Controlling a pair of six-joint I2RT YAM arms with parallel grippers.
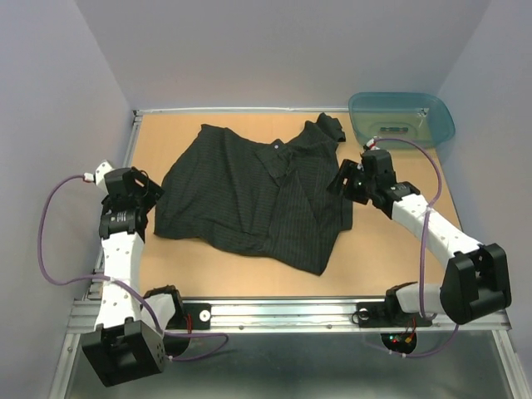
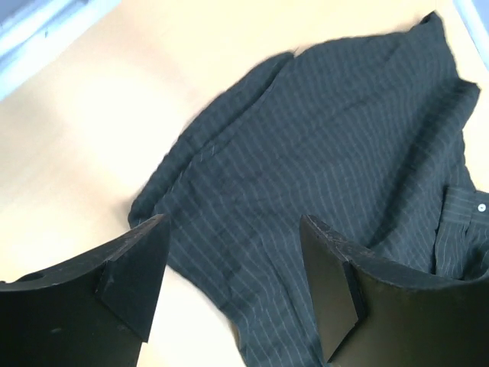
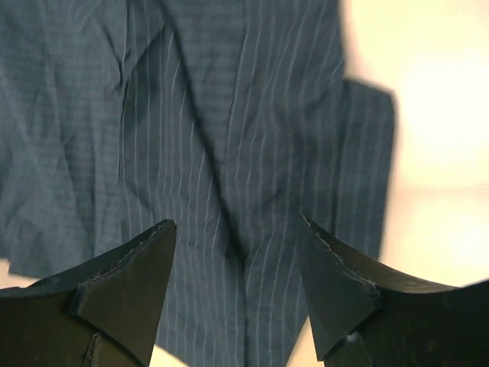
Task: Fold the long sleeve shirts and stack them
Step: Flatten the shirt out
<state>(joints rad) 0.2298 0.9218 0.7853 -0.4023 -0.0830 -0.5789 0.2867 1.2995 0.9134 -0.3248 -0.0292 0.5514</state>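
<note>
One long sleeve shirt (image 1: 253, 191), black with faint pinstripes, lies crumpled and spread on the wooden table (image 1: 391, 249), its collar toward the far right. My left gripper (image 1: 152, 194) sits at the shirt's left edge. In the left wrist view the shirt (image 2: 336, 145) fills the space under my left gripper (image 2: 233, 275), which stands open and holds nothing; a small pale button (image 2: 481, 207) shows at the right. My right gripper (image 1: 343, 179) is at the shirt's right edge. It stands open (image 3: 237, 267) above striped cloth (image 3: 191, 115) with nothing held.
A teal plastic tub (image 1: 403, 116) stands at the table's far right corner, just behind the right arm. Grey walls close in the left, back and right sides. A metal rail (image 1: 283, 312) runs along the near edge between the arm bases.
</note>
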